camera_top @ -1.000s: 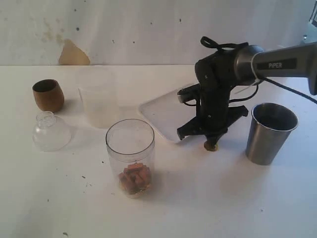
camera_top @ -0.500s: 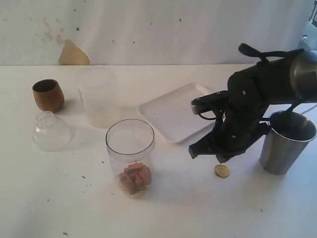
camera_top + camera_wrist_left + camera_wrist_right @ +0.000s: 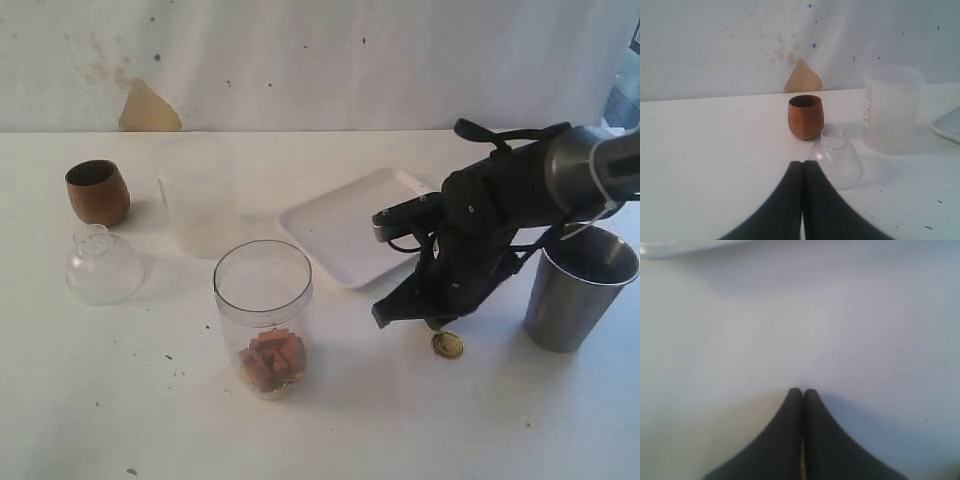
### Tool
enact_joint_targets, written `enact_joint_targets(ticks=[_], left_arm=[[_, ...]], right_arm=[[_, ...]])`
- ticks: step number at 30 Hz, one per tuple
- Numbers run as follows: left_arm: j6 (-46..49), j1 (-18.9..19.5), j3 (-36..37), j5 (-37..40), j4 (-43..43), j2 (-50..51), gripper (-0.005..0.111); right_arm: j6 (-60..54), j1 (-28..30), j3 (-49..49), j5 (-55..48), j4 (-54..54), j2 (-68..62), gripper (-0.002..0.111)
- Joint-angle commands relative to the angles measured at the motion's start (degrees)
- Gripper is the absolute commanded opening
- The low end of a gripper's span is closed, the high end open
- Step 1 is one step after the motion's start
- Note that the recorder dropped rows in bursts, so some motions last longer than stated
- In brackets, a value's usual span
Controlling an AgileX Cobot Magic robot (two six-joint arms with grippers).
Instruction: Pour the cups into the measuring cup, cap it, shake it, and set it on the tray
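The clear measuring cup stands near the front with orange-brown pieces in its bottom. At the far left is the brown wooden cup, upright. The steel tumbler stands at the right, close beside my right arm. The white tray lies behind the middle. My right gripper is shut and points down at the table between tray and tumbler, just above a gold coin. My left gripper is shut and empty, well above the table in front of the wooden cup; it is outside the exterior view.
A clear dome lid sits in front of the wooden cup. A frosted whitish cup stands between the wooden cup and the tray. A wall runs behind the table.
My right arm has swung right off the tray's front corner, then eased back left. The steel tumbler has shifted to the right. The gold coin now lies uncovered on the table.
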State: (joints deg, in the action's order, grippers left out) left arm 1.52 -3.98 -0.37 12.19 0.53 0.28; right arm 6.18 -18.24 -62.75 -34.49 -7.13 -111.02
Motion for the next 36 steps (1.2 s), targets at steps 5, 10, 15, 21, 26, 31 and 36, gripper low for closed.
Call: enact_joint_targets(ticks=[5, 10, 15, 21, 26, 31, 36], left_arm=[[-0.1, -0.3, 0.4, -0.5, -0.5, -0.3, 0.000], [-0.1, -0.3, 0.4, -0.5, -0.5, -0.3, 0.000], [-0.1, -0.3, 0.4, -0.5, -0.5, -0.3, 0.000], [-0.1, -0.3, 0.4, -0.5, -0.5, -0.3, 0.000], [-0.1, -1.5, 0.4, -0.5, -0.5, -0.3, 0.000], [-0.1, -2.1, 0.4, -0.5, -0.5, -0.3, 0.000], [-0.1, -2.1, 0.4, -0.5, -0.5, -0.3, 0.000]], right_arm=[[-2.0, -1.2, 5.5, -8.8, -0.3, 4.8, 0.000], [-3.2, -6.1, 7.9, -12.1, -0.4, 4.6, 0.000], [-0.4, -7.2, 11.9, -13.3, -3.5, 6.6, 0.000], [6.2, -7.2, 18.9, -15.3, -9.3, 14.2, 0.000], [7.5, -7.2, 20.5, -15.0, -9.3, 19.4, 0.000], [16.0, -6.6, 21.4, -9.5, -14.7, 21.6, 0.000], [21.1, -6.3, 21.6, -9.1, -20.4, 16.3, 0.000]])
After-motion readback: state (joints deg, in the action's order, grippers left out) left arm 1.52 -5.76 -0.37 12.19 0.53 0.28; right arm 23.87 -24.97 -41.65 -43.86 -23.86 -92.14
